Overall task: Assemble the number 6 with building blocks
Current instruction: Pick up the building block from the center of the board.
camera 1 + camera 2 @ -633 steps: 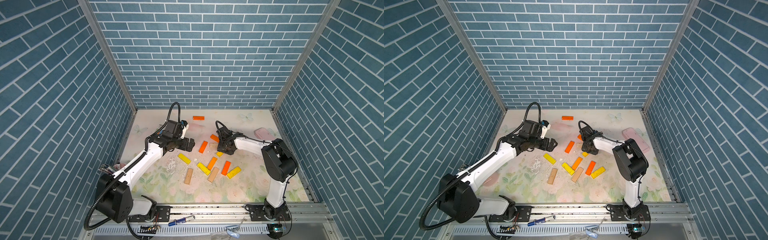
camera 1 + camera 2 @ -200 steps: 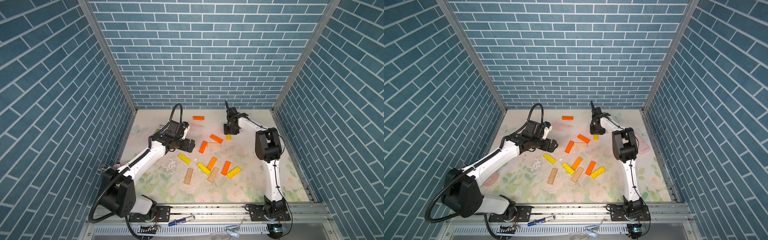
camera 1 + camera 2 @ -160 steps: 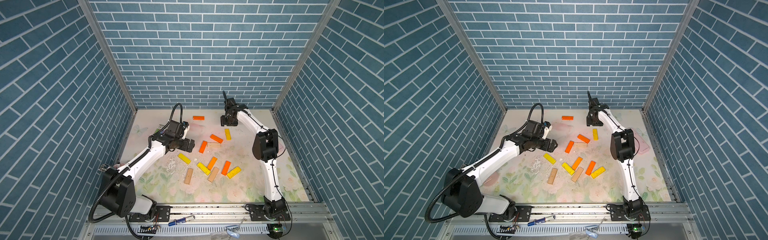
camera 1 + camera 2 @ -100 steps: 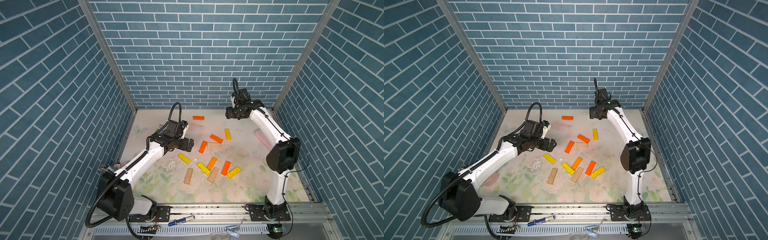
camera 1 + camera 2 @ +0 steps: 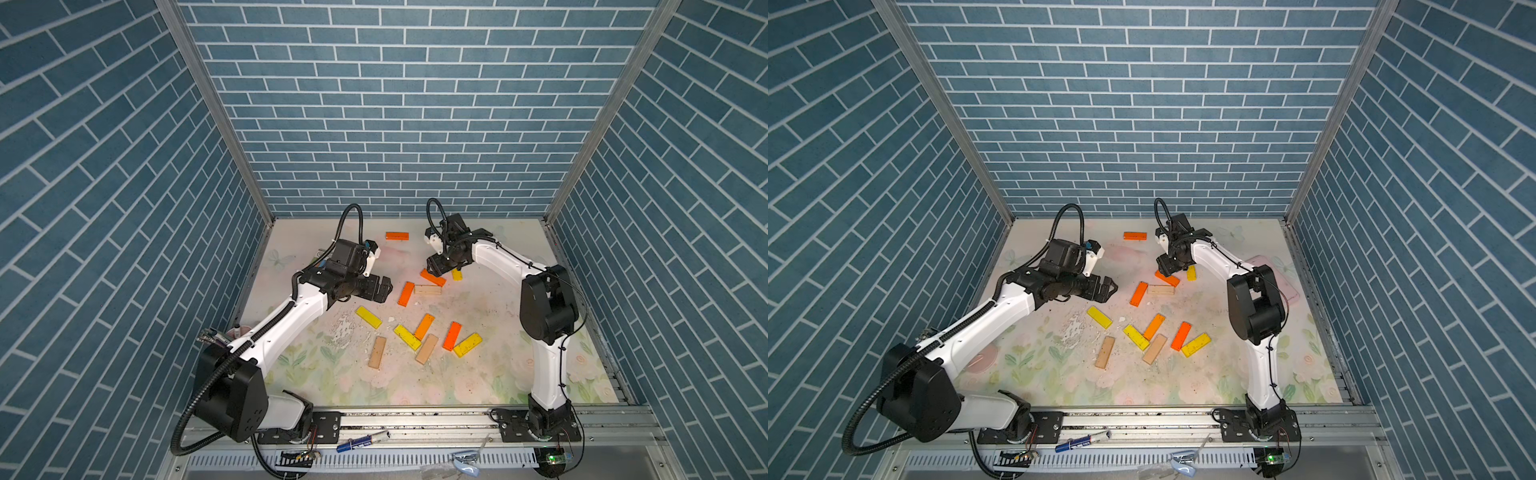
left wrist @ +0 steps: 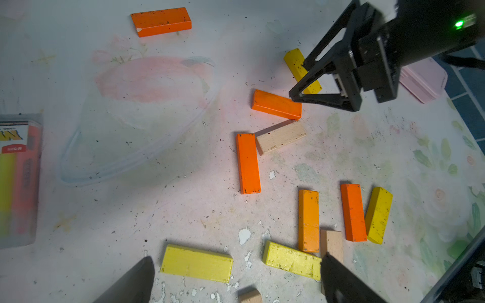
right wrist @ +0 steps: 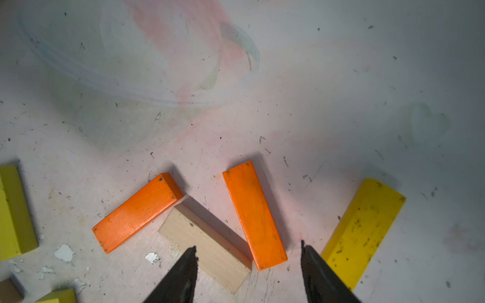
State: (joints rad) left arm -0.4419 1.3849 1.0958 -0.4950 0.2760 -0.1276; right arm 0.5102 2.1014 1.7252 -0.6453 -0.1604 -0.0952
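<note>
Swung back from surface's far edge: right jaws open astride orange block [image 7: 253, 215], yellow block [image 7: 363, 230] released beside. Left jaws wide open, empty. Digit unformed.

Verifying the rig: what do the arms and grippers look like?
The left arm and right arm have white shells with black joints and bases. A black cable loops over each wrist. The left gripper and right gripper are black with tapered fingers. The right wrist carries a green light.
</note>
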